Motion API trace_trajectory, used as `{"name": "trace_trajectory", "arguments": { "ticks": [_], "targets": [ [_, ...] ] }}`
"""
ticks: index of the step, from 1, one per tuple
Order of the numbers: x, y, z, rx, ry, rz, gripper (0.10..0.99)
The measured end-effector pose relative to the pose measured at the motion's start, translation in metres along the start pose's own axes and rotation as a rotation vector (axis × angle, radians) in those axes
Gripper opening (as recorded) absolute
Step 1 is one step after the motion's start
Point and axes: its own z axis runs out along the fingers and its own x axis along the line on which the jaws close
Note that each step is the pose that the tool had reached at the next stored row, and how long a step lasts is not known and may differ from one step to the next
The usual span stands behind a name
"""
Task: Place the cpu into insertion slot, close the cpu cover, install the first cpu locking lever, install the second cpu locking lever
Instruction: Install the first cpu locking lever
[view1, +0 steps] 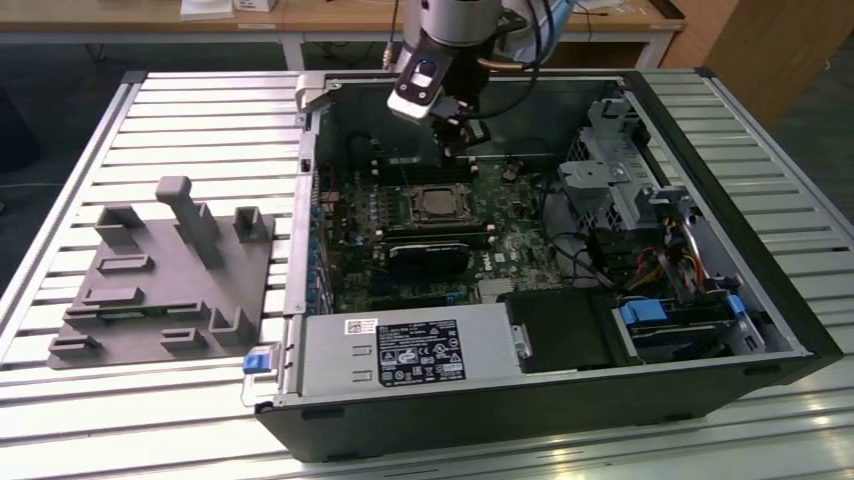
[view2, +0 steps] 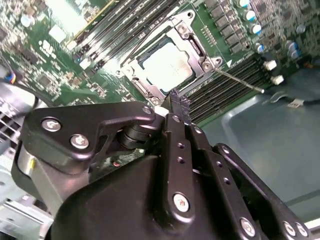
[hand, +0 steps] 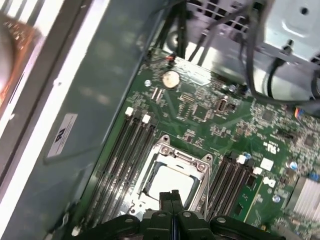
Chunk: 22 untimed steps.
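Inside the open case (view1: 534, 430) on the desk (view1: 174, 110), the cpu (view2: 167, 67) lies flat in the slot (view1: 408, 205). Its grey top shows through the window of the cover (hand: 182, 159), which seems to be down over it. In the exterior view the pincer (view1: 458, 150) hangs at about 12 o'clock from the slot, near it but apart. In both wrist views its two fingers (hand: 166, 197) are pressed together with nothing between them, and the tips are just beside the slot's rim and above the board (hand: 200, 115). A thin silver lever (view2: 240, 81) stands out free from one corner of the cover, over the memory slots (view2: 220, 95), so I judge that the step in hand is the first lever. To do it well, the closed tips should meet the lever near its free end, not near its hinge. They should press it down evenly and guide it sideways until it locks. A push that slips off could strike the memory slots or small parts of the board. I cannot tell whether the other lever is latched.
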Motion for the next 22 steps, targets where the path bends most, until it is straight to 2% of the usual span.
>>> {"name": "trace_trajectory", "arguments": {
  "ticks": [22],
  "targets": [
    [0.0,-0.0001,0.0009,0.008,0.0142,-0.4,0.106]
  ]
}}
